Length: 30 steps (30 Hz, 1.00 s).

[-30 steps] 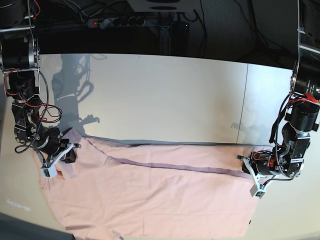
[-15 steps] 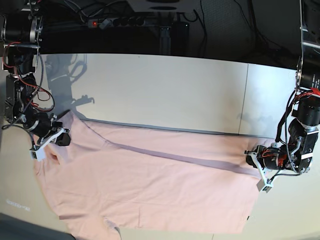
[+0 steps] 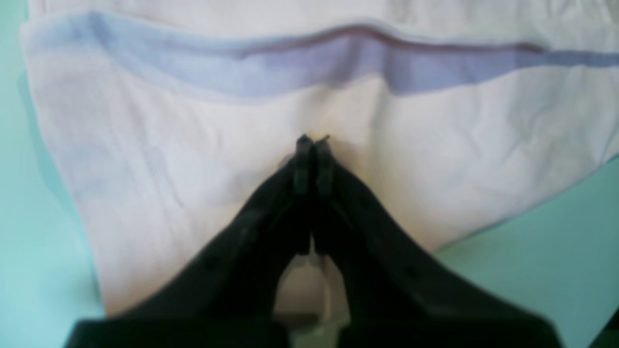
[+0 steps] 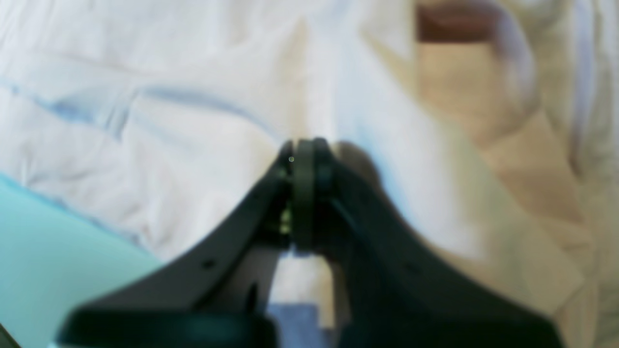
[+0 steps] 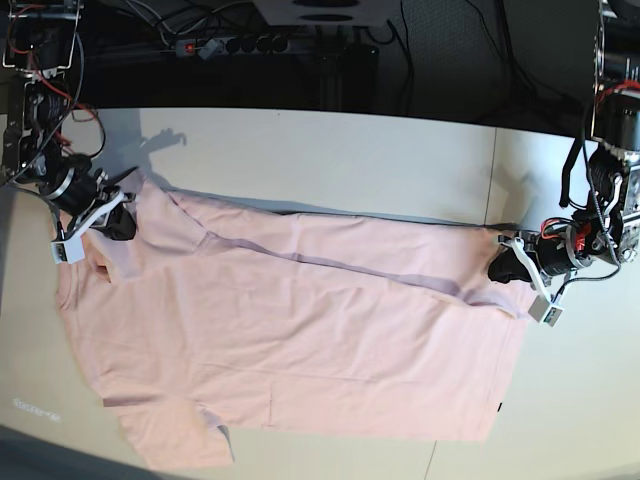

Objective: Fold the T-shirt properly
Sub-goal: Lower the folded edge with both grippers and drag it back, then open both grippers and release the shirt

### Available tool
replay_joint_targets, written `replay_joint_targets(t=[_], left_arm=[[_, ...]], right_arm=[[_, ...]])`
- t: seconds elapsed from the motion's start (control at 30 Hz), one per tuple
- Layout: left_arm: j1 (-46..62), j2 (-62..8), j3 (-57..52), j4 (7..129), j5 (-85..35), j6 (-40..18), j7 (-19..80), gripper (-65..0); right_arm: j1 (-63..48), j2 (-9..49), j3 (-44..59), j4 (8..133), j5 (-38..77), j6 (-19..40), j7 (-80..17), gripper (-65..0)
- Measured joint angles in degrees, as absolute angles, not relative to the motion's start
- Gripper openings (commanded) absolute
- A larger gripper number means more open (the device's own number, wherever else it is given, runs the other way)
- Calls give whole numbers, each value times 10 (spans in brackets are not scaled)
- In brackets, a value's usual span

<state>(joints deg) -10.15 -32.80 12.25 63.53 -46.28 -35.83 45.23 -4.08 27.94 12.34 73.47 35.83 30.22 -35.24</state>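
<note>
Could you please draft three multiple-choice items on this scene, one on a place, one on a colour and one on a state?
1. Where does the left gripper hold the T-shirt in the base view?
A. at its right edge
B. at its middle
C. at its near edge

2. What colour is the T-shirt?
A. dark blue
B. pale pink
C. green

3. How do the right gripper's jaws stand?
A. wide open above the cloth
B. shut on the cloth
C. shut on a bottle

Answers: 1 A, the gripper sits at the cloth's right edge; 2 B, the cloth shows pale pink on the table; 3 B, the right wrist view shows the fingers closed with cloth between them.
</note>
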Motion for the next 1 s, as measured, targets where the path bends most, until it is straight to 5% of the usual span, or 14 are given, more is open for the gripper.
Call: replay_joint_targets(t=[0.47,0.87,1.0], left_arm=[[141,-332,10,868,-442,-362,469,-650],[187,-332,-11,938,-407,-359,493,-650],[174,-332,-9,941,-406,-358,504,-576]], right_arm=[[-168,278,213,846,369,303,-395,-650],[-207,278,247,863,400,303,-406,-650],[-205,278,247,863,401,303,-408,-650]])
